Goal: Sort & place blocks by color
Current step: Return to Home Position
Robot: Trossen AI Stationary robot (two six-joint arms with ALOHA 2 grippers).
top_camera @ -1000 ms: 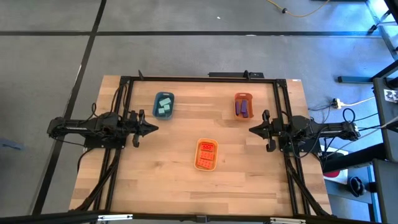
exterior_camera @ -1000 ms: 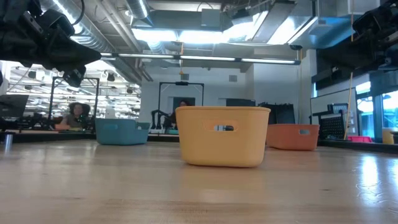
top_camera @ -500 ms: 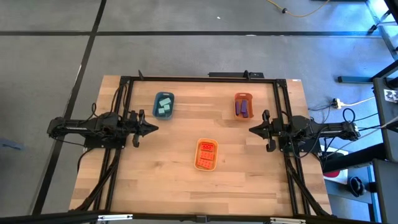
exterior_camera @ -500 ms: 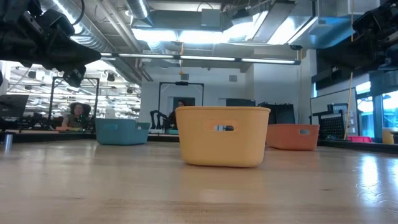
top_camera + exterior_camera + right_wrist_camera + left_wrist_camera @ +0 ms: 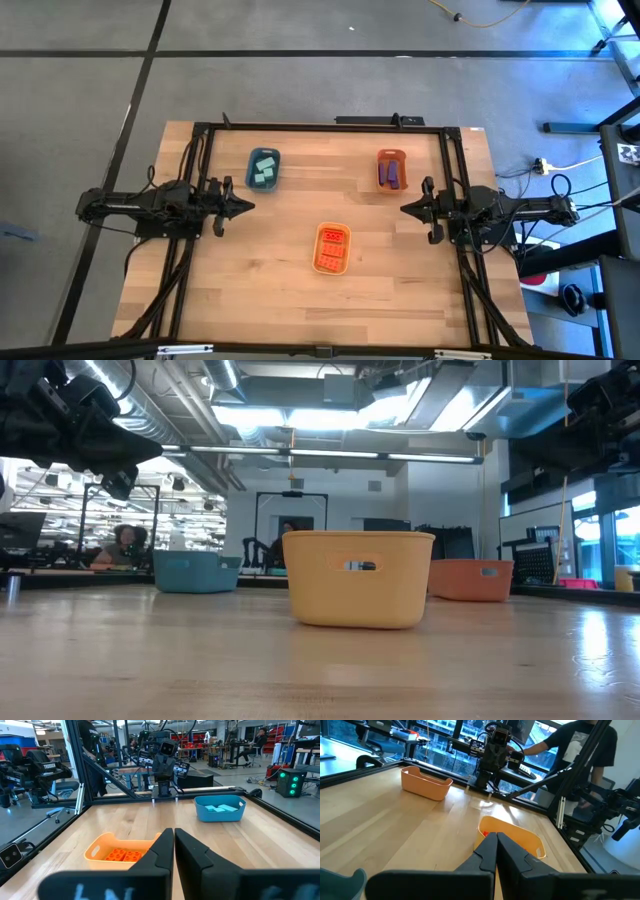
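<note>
Mint-green blocks [image 5: 264,169] lie in the blue tray [image 5: 250,160] at the far left. Purple blocks [image 5: 391,176] lie in the orange tray [image 5: 391,153] at the far right. Orange-red blocks [image 5: 331,248] fill the yellow tray [image 5: 346,262] near the table's middle. My left gripper [image 5: 250,207] is shut and empty at the left edge, pointing level toward the middle. My right gripper [image 5: 403,209] is shut and empty at the right edge, facing it. In the right wrist view the orange-red blocks [image 5: 122,855] and the mint-green blocks [image 5: 220,808] show in their trays.
Black frame rails [image 5: 320,126] run along the table's far edge and both sides. Bare wood lies between the trays and across the near half of the table [image 5: 300,310]. People show in the room beyond the table [image 5: 580,750].
</note>
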